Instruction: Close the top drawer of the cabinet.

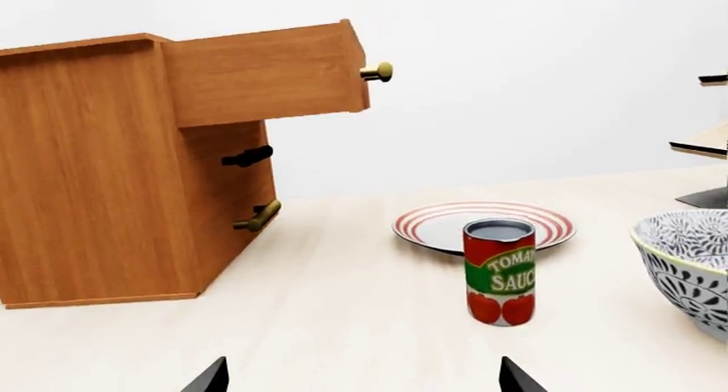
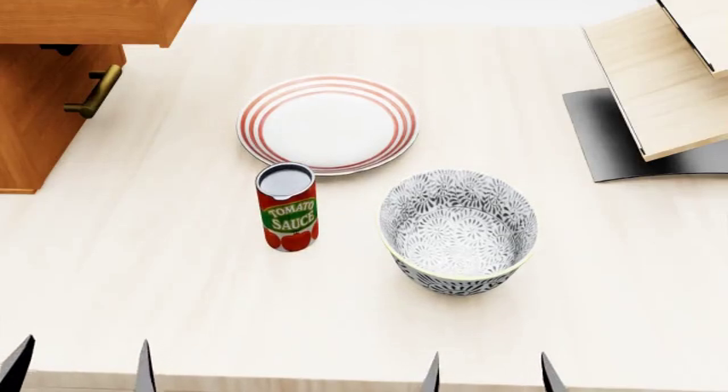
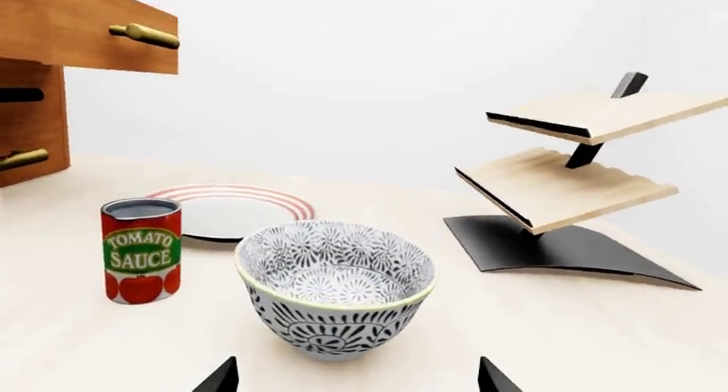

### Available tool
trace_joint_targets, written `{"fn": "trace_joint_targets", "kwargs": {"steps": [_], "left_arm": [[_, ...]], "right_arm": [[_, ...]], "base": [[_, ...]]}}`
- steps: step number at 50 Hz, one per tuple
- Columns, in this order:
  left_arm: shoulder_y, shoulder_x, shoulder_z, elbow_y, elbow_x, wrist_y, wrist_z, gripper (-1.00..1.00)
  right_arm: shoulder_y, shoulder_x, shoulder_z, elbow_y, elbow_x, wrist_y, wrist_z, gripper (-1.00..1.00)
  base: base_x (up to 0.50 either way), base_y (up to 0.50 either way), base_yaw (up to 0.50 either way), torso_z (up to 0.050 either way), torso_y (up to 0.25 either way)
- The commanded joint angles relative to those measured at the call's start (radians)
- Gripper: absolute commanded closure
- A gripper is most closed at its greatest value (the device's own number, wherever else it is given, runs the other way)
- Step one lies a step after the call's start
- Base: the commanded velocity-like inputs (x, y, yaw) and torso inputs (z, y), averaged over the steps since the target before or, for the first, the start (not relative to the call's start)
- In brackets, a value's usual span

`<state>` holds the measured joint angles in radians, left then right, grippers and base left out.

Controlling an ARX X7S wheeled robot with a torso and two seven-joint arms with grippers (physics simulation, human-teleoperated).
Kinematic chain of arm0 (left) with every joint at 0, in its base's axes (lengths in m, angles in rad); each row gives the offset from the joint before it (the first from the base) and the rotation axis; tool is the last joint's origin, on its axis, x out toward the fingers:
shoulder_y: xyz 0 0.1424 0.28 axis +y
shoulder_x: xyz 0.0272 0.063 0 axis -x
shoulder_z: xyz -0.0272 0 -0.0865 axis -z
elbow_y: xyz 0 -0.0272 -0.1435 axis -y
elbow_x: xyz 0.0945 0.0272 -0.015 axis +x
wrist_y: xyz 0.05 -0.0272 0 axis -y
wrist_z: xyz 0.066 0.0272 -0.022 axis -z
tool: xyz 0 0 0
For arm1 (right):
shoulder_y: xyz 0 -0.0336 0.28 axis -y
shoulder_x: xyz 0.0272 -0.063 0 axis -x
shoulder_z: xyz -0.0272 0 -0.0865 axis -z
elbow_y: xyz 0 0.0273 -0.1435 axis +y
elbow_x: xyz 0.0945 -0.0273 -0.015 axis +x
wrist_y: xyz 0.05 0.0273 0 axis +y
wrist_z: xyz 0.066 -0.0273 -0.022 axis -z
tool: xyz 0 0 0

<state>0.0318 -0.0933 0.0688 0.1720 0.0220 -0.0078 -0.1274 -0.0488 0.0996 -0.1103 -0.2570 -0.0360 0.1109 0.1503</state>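
The orange-brown cabinet (image 1: 91,170) stands at the table's far left; it also shows in the head view (image 2: 34,128). Its top drawer (image 1: 268,72) is pulled far out, its brass handle (image 1: 378,71) at the end; the drawer also shows in the head view (image 2: 97,13) and the right wrist view (image 3: 91,30). A lower brass handle (image 2: 95,92) sits below it. My left gripper (image 1: 364,379) is open and empty, low near the table's front edge, well short of the cabinet. My right gripper (image 3: 355,379) is open and empty, just before the bowl.
A tomato sauce can (image 2: 288,206) stands mid-table, a red-striped plate (image 2: 327,123) behind it, a patterned bowl (image 2: 458,230) to its right. A pale wood rack on a black base (image 2: 660,85) stands at the far right.
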Motion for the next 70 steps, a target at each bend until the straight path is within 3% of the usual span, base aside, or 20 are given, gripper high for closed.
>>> {"fn": "trace_joint_targets", "kwargs": {"steps": [1,12,17,20,23,29,30,35,53,70], "left_arm": [[0.021,-0.037,0.006,0.155,0.03,-0.033,-0.032,-1.0],[0.044,-0.068,-0.005,0.484,0.039,-0.156,-0.025,-1.0],[0.049,-0.08,-0.01,0.507,0.048,-0.154,-0.033,-1.0],[0.043,-0.081,-0.018,0.508,0.036,-0.159,-0.037,-1.0],[0.043,-0.082,-0.019,0.51,0.038,-0.159,-0.044,-1.0],[0.045,-0.085,-0.016,0.537,0.044,-0.166,-0.052,-1.0],[0.034,-0.076,-0.042,0.592,-0.029,-0.204,-0.04,-1.0],[-0.025,-0.09,-0.057,0.734,-0.024,-0.341,-0.039,-1.0],[-0.023,-0.101,-0.056,0.702,-0.038,-0.324,-0.055,-1.0],[-0.018,-0.113,-0.046,0.704,-0.044,-0.325,-0.066,-1.0]], "right_arm": [[-0.027,0.033,-0.04,-0.267,-0.069,0.135,0.022,-1.0],[0.004,0.044,-0.009,-0.65,-0.055,0.364,-0.003,-1.0],[0.034,0.04,0.01,-0.777,-0.025,0.455,-0.012,-1.0],[0.038,0.011,0.026,-0.79,-0.046,0.452,-0.048,-1.0],[0.039,-0.095,0.067,-0.79,-0.134,0.438,-0.176,-1.0],[0.049,-0.096,0.063,-0.79,-0.154,0.468,-0.179,-1.0],[0.051,-0.096,0.061,-0.79,-0.146,0.476,-0.189,-1.0],[0.057,-0.096,0.054,-0.79,-0.161,0.49,-0.176,-1.0],[0.056,-0.094,0.061,-0.79,-0.147,0.5,-0.183,-1.0],[0.051,-0.094,0.072,-0.79,-0.121,0.495,-0.186,-1.0]], "base": [[0.0,0.0,0.0,0.0,0.0],[0.0,0.0,0.0,0.0,0.0],[0.0,0.0,0.0,0.0,0.0],[0.0,0.0,0.0,0.0,0.0],[0.0,0.0,0.0,0.0,0.0],[0.0,0.0,0.0,0.0,0.0],[0.0,0.0,0.0,0.0,0.0],[0.0,0.0,0.0,0.0,0.0],[0.02,0.0,0.0,0.0,0.0],[0.5,0.0,0.0,0.0,0.0]]}}
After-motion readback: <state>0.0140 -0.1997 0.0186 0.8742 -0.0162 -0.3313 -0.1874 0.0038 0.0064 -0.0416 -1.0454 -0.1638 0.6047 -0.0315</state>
